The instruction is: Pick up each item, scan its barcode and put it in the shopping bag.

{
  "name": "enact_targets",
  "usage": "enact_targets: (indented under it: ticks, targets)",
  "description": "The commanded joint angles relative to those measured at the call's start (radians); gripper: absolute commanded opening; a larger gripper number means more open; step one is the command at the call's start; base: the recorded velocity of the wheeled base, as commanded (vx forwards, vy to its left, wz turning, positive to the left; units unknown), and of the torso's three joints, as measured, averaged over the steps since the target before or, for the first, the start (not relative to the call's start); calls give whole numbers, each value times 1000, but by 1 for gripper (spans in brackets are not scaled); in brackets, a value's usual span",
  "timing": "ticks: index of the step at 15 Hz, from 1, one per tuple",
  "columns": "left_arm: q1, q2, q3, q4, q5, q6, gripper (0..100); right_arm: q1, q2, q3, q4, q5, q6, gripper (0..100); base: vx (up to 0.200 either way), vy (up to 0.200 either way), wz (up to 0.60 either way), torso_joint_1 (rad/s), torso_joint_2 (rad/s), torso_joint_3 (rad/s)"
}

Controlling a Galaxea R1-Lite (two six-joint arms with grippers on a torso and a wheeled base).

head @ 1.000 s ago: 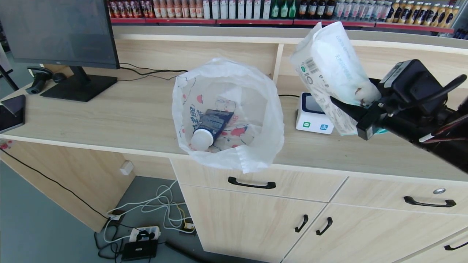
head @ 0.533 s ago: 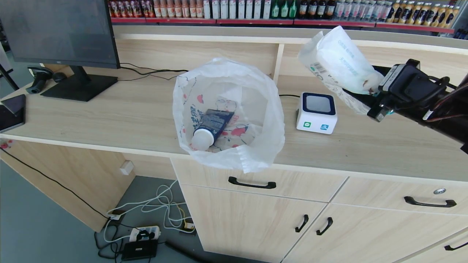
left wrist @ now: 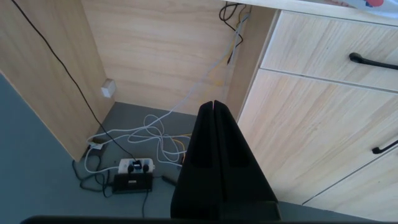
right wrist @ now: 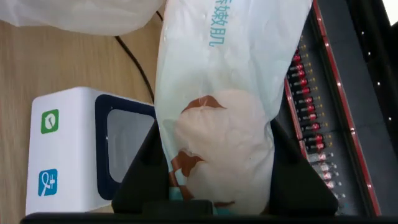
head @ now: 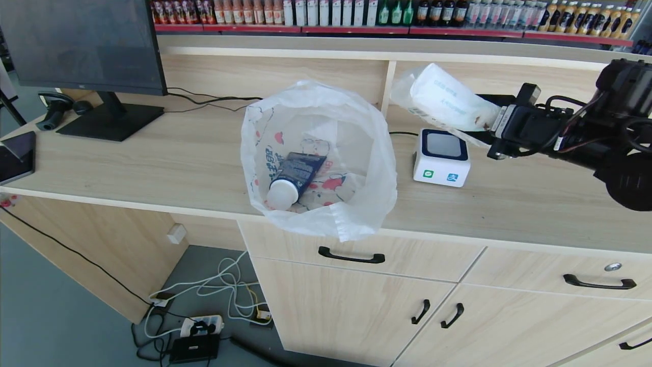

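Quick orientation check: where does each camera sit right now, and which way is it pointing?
Head view: on the head, facing forward and down at the counter, bag and scanner; the right arm, at right, holds the packet.
Left wrist view: low before the cabinet, facing floor cables and drawer fronts; the left gripper is shut.
Right wrist view: above the counter, facing along the right gripper, shut on the packet, toward scanner and shelves.
Shared: head and right wrist views both show packet and scanner.
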Motion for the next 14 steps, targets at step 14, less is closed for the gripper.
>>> enact_targets:
  ticks: [14]
  targets:
    - [0,0,0,0,0,-1,0,-166,75,-136,126,66,-136,0,0,0,0,0,0,0]
